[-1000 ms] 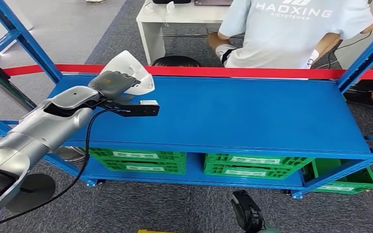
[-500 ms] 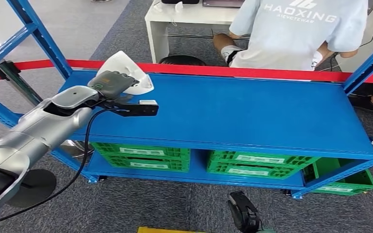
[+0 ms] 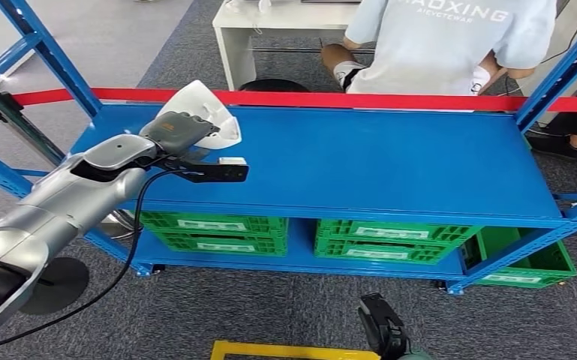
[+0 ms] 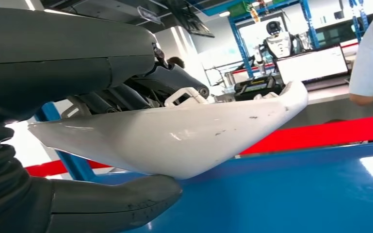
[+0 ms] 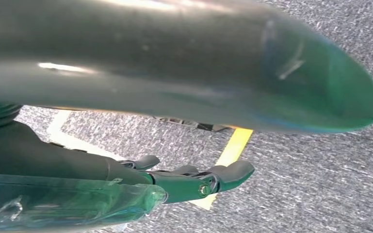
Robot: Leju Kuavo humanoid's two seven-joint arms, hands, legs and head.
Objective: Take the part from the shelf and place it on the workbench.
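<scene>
There, near the far left corner of the blue metal shelf (image 3: 390, 172), the left hand (image 3: 176, 133) gripped the curved white plastic part (image 3: 204, 114); the right hand (image 5: 194, 179) hung with fingers apart, holding nothing.

White part (image 3: 204, 114): smooth curved shell, roughly triangular, a few dark scuffs. Held in the left hand (image 3: 176, 131), thumb beneath, fingers on top. Just above the blue shelf (image 3: 390, 169), near its back left corner.

"XING" on person's shirt (image 3: 450, 37)
</scene>
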